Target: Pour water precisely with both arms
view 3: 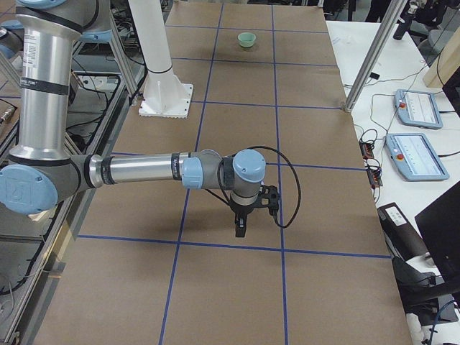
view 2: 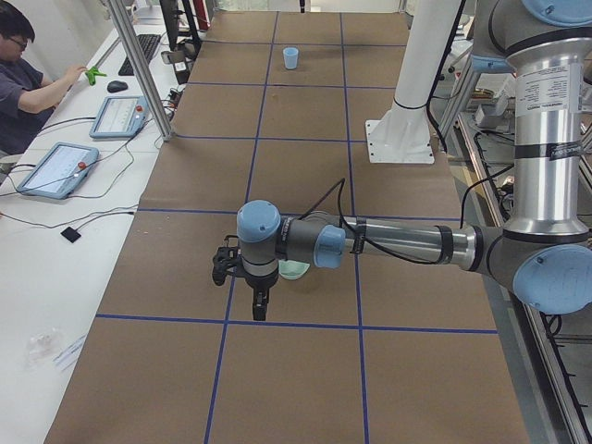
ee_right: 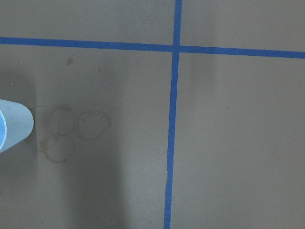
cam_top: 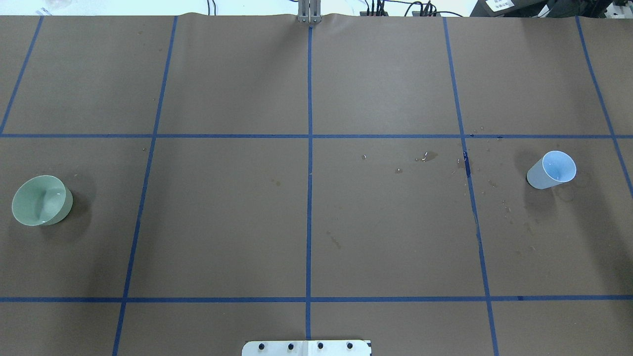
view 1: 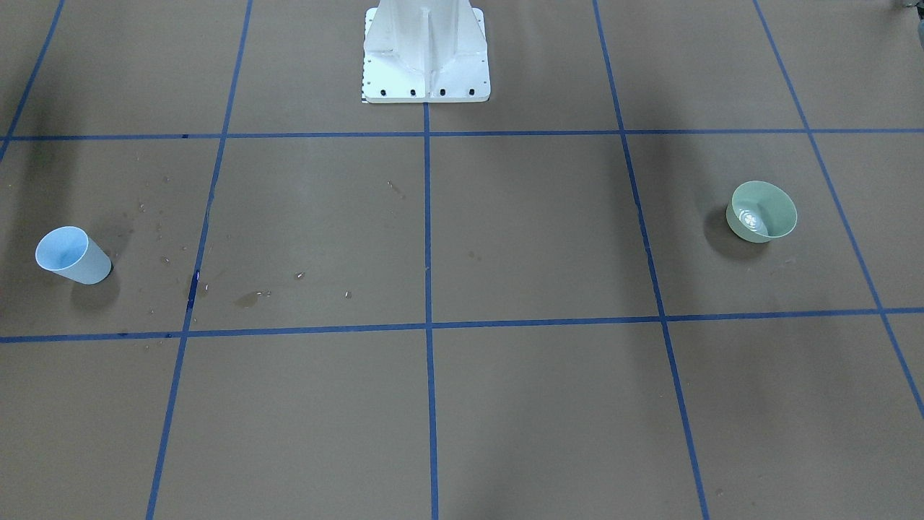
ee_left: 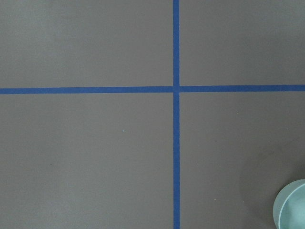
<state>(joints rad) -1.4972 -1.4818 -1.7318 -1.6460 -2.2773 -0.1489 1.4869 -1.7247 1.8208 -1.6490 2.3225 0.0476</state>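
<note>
A pale green bowl (view 1: 764,211) stands on the robot's left side of the table and holds a little water (view 1: 751,217), seen as a glinting ripple. It also shows in the overhead view (cam_top: 42,200) and the left wrist view (ee_left: 291,205). A light blue cup (view 1: 72,255) stands upright on the robot's right side (cam_top: 552,169) (ee_right: 14,129). The left arm (view 2: 398,245) holds its gripper (view 2: 260,313) pointing down high above the table. The right gripper (view 3: 241,231) hangs from the right arm (view 3: 144,172). I cannot tell whether either gripper is open or shut.
Spilled drops and a small puddle (cam_top: 428,157) lie on the brown paper between the centre line and the cup. Dried ring stains (ee_right: 62,131) mark the paper beside the cup. The white pedestal (view 1: 426,50) stands at the robot's edge. An operator (view 2: 23,83) sits at the side desk.
</note>
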